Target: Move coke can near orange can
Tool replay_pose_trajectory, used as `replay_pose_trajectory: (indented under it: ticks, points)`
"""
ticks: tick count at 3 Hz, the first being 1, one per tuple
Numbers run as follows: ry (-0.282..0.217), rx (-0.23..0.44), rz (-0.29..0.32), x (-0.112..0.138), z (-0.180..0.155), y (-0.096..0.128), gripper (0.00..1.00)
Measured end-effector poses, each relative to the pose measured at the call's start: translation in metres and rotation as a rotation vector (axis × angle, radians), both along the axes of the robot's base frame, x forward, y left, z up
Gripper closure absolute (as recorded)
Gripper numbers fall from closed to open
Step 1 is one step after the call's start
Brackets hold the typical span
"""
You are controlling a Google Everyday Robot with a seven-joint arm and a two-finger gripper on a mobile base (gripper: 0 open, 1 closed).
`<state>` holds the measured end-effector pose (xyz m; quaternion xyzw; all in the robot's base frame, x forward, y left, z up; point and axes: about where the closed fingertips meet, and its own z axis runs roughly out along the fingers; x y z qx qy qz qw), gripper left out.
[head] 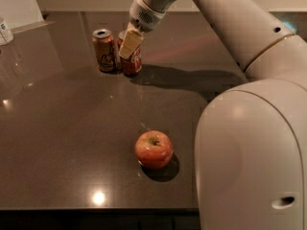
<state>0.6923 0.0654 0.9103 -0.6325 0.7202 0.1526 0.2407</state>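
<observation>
My gripper [129, 46] is letting go of the coke can [135, 64] just right of the orange can [104, 49]; drifting left could topple it.

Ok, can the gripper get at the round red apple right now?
Probably: the gripper is letting go of the red coke can by the golden-orange can; the apple sits alone.

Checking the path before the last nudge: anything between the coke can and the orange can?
Nothing visible. The coke can stands close beside the orange can, with no object between them. The hand is at the coke can's top. The apple sits well forward, out of the way.
</observation>
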Motion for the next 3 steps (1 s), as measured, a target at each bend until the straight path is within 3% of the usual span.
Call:
replay_pose_trajectory:
  ticks: [1,2,3]
  points:
    - [0.003,0.0,0.003,0.0005,-0.0028,0.0024,0.14]
    - [0.006,0.0,0.005,0.001,-0.0056,0.0047,0.0]
    - [0.006,0.0,0.005,0.001,-0.0057,0.0048,0.0]
